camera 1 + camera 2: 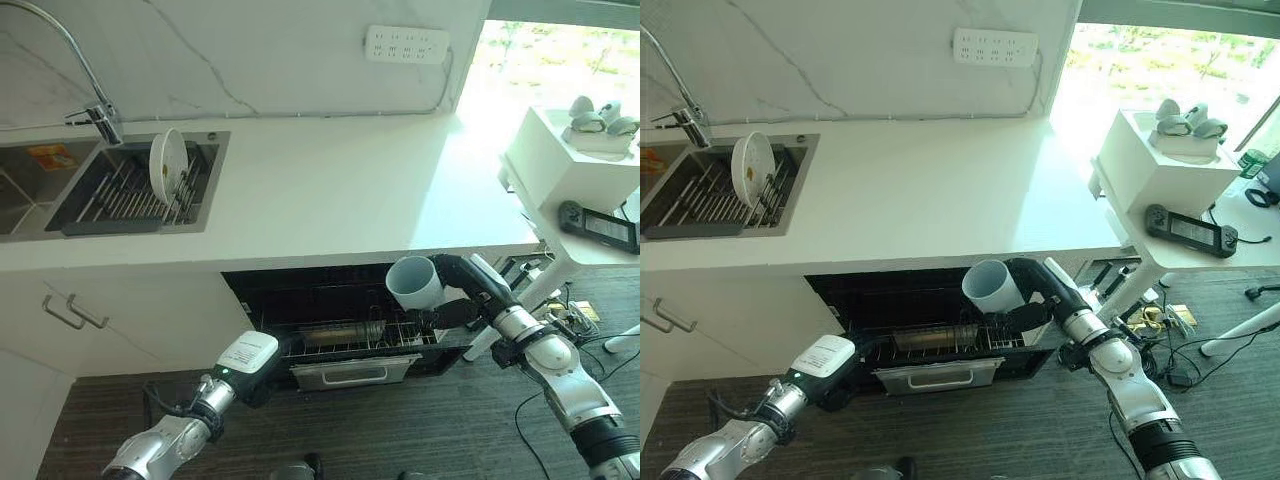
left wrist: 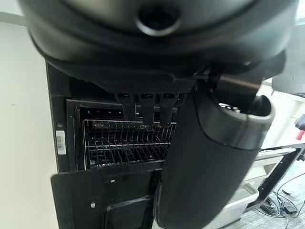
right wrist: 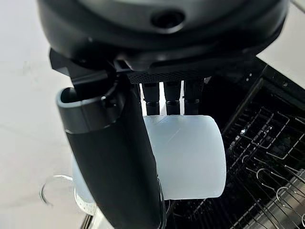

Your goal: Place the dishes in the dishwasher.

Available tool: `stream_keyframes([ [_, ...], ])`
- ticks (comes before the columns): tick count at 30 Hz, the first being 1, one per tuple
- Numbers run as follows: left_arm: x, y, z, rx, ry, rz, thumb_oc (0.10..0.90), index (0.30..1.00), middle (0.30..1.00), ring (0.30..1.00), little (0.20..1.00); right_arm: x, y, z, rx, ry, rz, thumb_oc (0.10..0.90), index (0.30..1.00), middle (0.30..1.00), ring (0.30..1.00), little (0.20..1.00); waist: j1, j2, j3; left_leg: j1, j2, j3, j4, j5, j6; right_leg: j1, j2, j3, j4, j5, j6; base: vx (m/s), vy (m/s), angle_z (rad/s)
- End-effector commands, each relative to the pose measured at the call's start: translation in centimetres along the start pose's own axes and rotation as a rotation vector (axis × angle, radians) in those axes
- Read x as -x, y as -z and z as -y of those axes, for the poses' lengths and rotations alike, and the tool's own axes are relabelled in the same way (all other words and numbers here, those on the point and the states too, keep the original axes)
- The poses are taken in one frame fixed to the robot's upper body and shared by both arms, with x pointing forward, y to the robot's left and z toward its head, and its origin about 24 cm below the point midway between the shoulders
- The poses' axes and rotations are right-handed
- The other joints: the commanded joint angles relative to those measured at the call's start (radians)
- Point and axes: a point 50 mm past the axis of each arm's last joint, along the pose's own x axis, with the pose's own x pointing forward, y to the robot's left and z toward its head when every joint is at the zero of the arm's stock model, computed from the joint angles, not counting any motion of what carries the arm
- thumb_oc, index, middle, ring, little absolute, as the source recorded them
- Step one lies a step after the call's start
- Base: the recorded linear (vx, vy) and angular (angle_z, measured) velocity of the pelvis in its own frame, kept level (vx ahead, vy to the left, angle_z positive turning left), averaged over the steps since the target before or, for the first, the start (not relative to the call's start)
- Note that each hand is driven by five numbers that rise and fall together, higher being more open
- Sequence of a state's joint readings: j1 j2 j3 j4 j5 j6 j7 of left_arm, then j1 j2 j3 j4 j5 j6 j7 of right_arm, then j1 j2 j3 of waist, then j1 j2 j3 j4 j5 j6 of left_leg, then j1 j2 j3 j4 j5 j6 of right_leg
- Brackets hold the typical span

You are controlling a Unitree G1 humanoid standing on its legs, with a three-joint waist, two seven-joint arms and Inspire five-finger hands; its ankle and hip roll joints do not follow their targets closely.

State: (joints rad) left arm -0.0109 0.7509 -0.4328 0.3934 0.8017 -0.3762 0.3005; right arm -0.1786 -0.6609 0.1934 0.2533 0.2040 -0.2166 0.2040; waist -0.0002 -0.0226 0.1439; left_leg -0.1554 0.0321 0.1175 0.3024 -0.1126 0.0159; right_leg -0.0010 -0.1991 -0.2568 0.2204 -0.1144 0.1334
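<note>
Carrying the cup to the dishwasher rack.
Our right hand point(image 3: 119, 157) is wrapped round a white cup point(image 1: 415, 283), held above the open dishwasher's rack point(image 1: 350, 338); next we lower it clear of the countertop edge point(image 1: 380, 252). Our left hand point(image 1: 262, 362) is by the rack's front; its fingers are spread wide.

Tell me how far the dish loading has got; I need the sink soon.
Done: the dishwasher is open below the counter; whether it holds dishes yet is unclear. In hand: the right hand grips a white cup above the rack, while the left hand reaches toward the rack's front. Left: a white plate stands in the sink rack.
</note>
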Motion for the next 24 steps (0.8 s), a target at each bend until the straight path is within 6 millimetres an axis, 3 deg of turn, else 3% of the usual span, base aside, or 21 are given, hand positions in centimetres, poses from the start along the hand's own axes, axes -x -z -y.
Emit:
stream_keyframes([
  [1, -2.2, 0.5, -5.9, -0.051, -0.274, 0.052, 0.800, 0.900, 0.900, 0.900, 0.900, -1.9, -5.4, 2.7, 0.083, 0.094, 0.282, 0.400, 0.300, 0.300, 0.300, 0.300, 0.025, 0.007, 0.014, 0.125, 0.046, 0.032, -0.002, -0.126, -0.003, -0.009, 0.035, -0.006, 0.080, -0.066, 0.009, 0.13, -0.094, 0.23],
  [11, -0.5, 0.8, -4.6, -0.091, -0.169, 0.123, 0.800, 0.900, 0.900, 0.900, 0.900, -2.5, -2.7, 1.8, 0.096, 0.055, 0.146, 0.400, 0.300, 0.300, 0.300, 0.300, 0.062, 0.013, 0.039, 0.151, 0.048, 0.007, -0.002, -0.116, 0.000, 0.026, 0.039, -0.029, 0.080, -0.058, 0.014, 0.09, -0.046, 0.07],
  [18, -1.1, 0.7, -7.3, -0.142, -0.126, 0.212, 0.800, 0.900, 0.900, 0.900, 0.900, -4.0, -2.8, 3.3, 0.136, 0.118, 0.116, 0.400, 0.300, 0.300, 0.300, 0.300, 0.090, 0.027, 0.088, 0.102, 0.054, -0.017, -0.002, -0.084, 0.001, 0.000, 0.041, -0.037, 0.080, -0.040, 0.020, -0.04, -0.057, 0.15],
  [24, -1.1, -0.3, -7.0, -0.090, -0.011, 0.249, 0.800, 0.900, 0.900, 0.900, 0.900, -4.0, -2.5, 3.7, 0.150, 0.135, 0.107, 0.400, 0.300, 0.300, 0.300, 0.300, 0.092, 0.040, 0.092, 0.088, 0.048, -0.027, -0.002, -0.076, 0.000, -0.007, 0.038, -0.031, 0.080, -0.038, 0.024, 0.01, 0.002, 0.03],
])
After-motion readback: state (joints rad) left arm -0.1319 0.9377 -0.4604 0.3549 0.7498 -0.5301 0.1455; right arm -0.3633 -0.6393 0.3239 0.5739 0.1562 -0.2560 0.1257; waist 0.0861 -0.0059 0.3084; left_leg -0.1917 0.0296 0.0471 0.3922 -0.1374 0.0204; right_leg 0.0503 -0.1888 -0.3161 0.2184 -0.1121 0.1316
